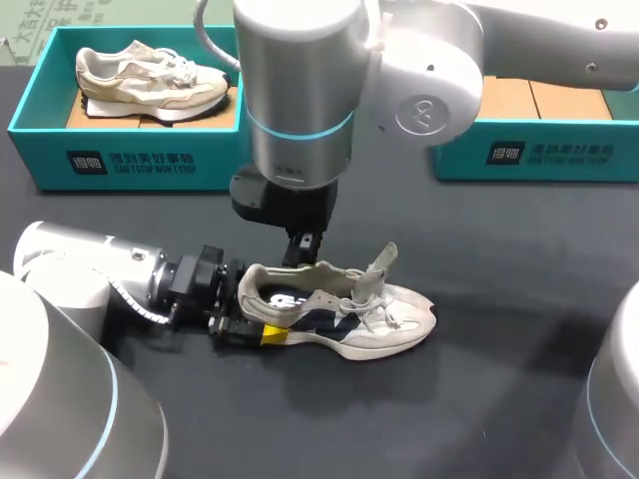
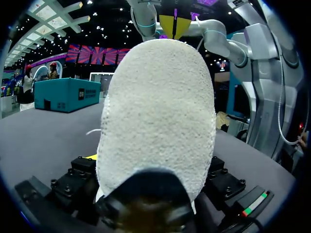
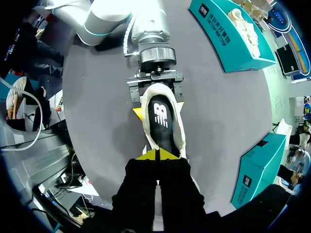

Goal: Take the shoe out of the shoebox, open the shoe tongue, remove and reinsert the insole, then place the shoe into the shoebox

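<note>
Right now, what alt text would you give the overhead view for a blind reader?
A cream sneaker stands on a dark table, its heel gripped by the left arm's hand while the right arm's hand hangs just over its opening. Behind, a teal left shoebox holds another pale sneaker; a right shoebox sits partly behind the arm.

Open room on the table (image 1: 499, 399) past the shoe's (image 1: 344, 311) toe; the left arm (image 1: 90, 269) blocks its heel side.
</note>
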Robot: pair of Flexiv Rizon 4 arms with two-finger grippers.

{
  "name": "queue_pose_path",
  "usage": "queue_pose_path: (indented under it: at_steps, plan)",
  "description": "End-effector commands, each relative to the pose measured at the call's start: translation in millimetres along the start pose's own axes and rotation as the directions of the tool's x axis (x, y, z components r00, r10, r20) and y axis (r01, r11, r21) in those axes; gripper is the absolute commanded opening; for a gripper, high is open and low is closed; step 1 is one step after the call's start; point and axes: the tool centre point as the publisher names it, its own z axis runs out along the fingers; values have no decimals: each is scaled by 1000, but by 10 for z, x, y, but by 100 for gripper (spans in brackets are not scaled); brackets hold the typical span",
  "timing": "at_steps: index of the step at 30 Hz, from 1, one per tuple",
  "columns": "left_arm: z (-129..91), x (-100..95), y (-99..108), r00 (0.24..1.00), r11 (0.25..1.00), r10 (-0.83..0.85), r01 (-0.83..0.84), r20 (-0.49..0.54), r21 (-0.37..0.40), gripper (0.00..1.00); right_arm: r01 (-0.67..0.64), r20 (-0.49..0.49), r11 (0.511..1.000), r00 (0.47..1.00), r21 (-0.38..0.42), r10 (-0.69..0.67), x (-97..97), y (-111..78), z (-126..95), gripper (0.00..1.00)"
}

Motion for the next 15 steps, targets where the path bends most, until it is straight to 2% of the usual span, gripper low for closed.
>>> queue_pose_path:
  at_steps: [1, 4, 9, 15]
  plan:
    - [-2, -6, 1, 1000, 1000, -1, 1, 0, -1, 0, 38, 7, 999, 999, 2, -38, -12, 37, 123, 0]
    - [-2, -6, 1, 1000, 1000, -1, 1, 0, -1, 0, 78, 21, 997, 997, 21, -79, 6, 96, 259, 0]
    - [-2, -6, 1, 1000, 1000, -1, 1, 0, -1, 0, 122, 17, 992, 992, -18, -122, 21, 122, 467, 0]
    - [-2, -6, 1, 1000, 1000, -1, 1, 0, -1, 0, 122, 17, 992, 992, -18, -122, 21, 122, 467, 0]
